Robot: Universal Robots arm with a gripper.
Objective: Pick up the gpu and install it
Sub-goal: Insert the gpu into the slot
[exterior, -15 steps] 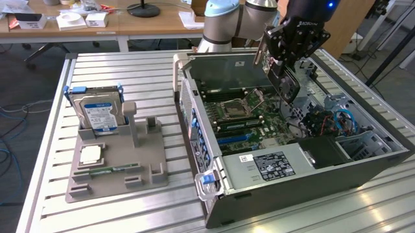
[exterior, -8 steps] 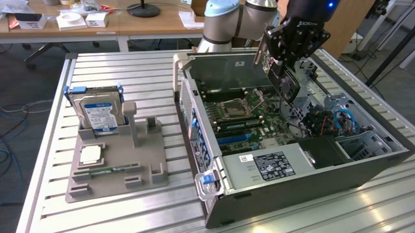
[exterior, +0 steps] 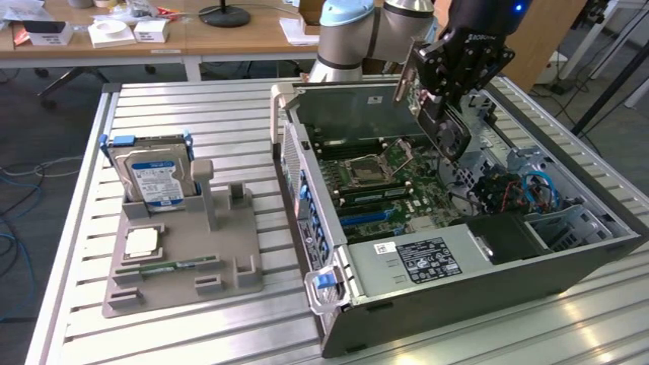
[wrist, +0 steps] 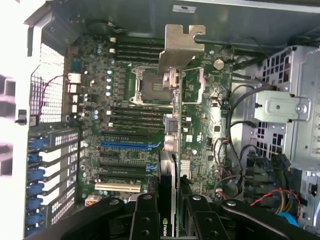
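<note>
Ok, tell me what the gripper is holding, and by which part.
The gripper holds the graphics card, its fingers clamped on the board's upper long edge, near the middle, above the open computer case.

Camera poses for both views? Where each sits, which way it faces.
Exterior view: off the arm, raised, looking down across the slatted table at the open computer case; shows arm and claw gripping the gpu.
Wrist view: on the wrist, looking down along the gpu at the motherboard inside the case; claw fingers show.
Shared: gpu, motherboard, case.
</note>
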